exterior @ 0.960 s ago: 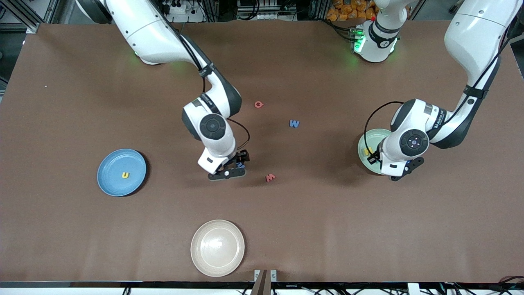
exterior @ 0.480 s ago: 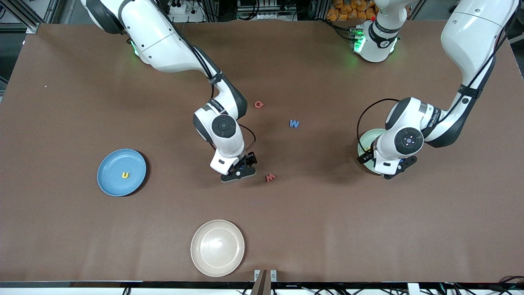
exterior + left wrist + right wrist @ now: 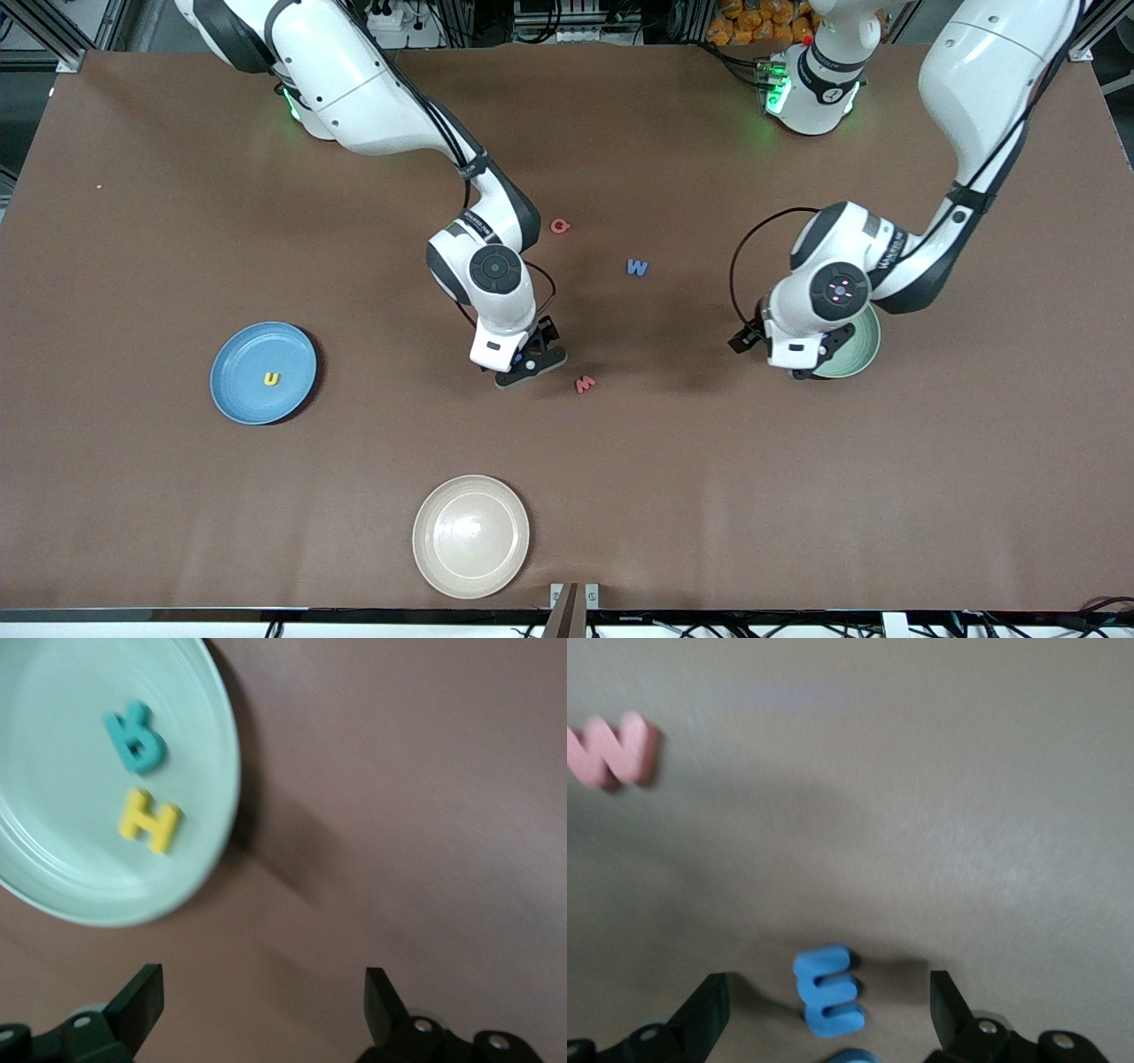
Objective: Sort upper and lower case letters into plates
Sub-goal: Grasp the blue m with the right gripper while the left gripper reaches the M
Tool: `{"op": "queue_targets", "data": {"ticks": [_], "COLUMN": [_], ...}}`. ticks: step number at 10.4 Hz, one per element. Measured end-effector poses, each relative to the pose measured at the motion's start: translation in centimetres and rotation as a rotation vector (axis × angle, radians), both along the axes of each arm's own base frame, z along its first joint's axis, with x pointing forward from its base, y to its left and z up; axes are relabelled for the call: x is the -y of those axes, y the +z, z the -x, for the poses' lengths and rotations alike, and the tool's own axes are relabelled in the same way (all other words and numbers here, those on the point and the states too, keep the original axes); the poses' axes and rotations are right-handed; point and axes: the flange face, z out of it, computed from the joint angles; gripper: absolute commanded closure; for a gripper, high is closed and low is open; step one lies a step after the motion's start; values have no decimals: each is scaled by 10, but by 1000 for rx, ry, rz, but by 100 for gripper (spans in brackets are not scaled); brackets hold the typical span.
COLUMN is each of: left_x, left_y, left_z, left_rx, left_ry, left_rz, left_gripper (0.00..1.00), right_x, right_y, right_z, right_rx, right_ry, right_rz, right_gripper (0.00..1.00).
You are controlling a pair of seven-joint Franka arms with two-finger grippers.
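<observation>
The right gripper point(image 3: 824, 1014), fingers spread wide, is straddling a blue E point(image 3: 827, 989) that looks light, thin and stiff, best pinched across its flat edges. The left gripper point(image 3: 261, 1010), also wide and empty, is hanging beside the pale green plate point(image 3: 217, 771).

Front view: you look down from high across the table point(image 3: 133, 496), facing both arm bases.
Left wrist view: close, looking down on the pale green plate point(image 3: 53, 886), also seen at point(image 3: 864, 350).
Right wrist view: close to the tabletop; you share the red w point(image 3: 611, 749) point(image 3: 585, 385) with the front view.
</observation>
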Motion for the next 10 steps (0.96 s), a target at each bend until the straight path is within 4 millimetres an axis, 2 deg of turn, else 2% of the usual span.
{"op": "queue_targets", "data": {"ticks": [1, 5, 8, 9, 10], "left_x": [15, 45, 61, 70, 83], "left_y": [-4, -4, -19, -21, -18], "left_z": [5, 19, 51, 61, 72], "left_rx": [7, 5, 34, 40, 45], "left_ry": [29, 147, 205, 241, 279], "left_rz": [3, 39, 87, 101, 117], "left_gripper": [0, 0, 0, 0, 0], "right_x": [1, 2, 5, 6, 7], "right_y": [-3, -1, 4, 5, 6], "right_z": [1, -1, -7, -9, -10], "right_rx": [-1, 0, 7, 7, 6], "right_ry": [10, 12, 2, -2, -4], "right_rz": [1, -2, -13, -19, -21], "right_gripper": [0, 0, 0, 40, 99]}}
